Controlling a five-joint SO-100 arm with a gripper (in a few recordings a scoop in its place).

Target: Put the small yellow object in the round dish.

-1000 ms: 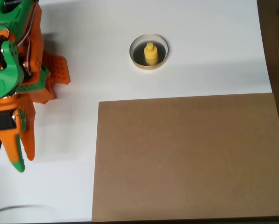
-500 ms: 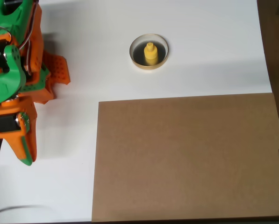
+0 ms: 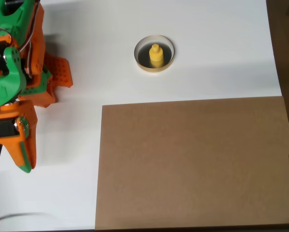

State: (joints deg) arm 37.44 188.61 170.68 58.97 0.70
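One small yellow object is sitting inside the round dish, upright, knob on top, roughly centred on the dark inside w/ the cream rim showing all around it. Dish is resting on the white tabletop in the upper middle of the overhead view, just above the top edge of a big brown board but not touching it. Board is lying flat, covering most of the lower right of the pic.

Orange-and-green arm is sitting at the far left edge, well apart from dish and obj. End effector is pointing down toward the bottom left of the view, over bare tabletop, left of the board. Its fingers are lying together into one narrow tip, no gap showing btwn them, nothing gripped. An orange ribbed piece is sticking out to the right of the arm's base area, toward the dish but still far from it.

A dark brown strip is running down the right edge beyond the tabletop.
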